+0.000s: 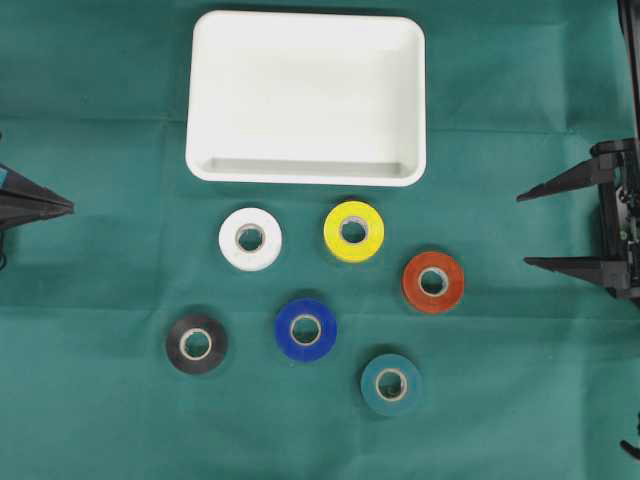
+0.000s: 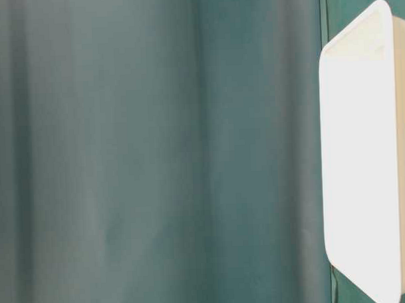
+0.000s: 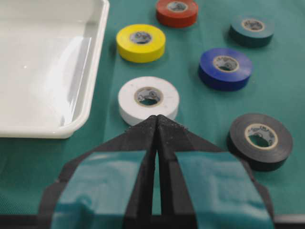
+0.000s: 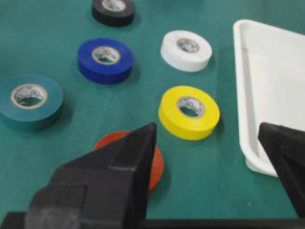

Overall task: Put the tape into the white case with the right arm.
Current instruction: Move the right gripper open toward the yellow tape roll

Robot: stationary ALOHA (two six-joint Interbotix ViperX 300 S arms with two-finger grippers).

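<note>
White case (image 1: 306, 98) holds nothing; six tape rolls (image 1: 353, 231) lie outside.

Six tape rolls (image 1: 306, 329); one white case (image 1: 306, 97)

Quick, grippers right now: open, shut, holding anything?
Left gripper: shut, fingers pressed together, holding nothing.
Right gripper: open wide, empty, with the red tape roll nearest its fingers.
</note>
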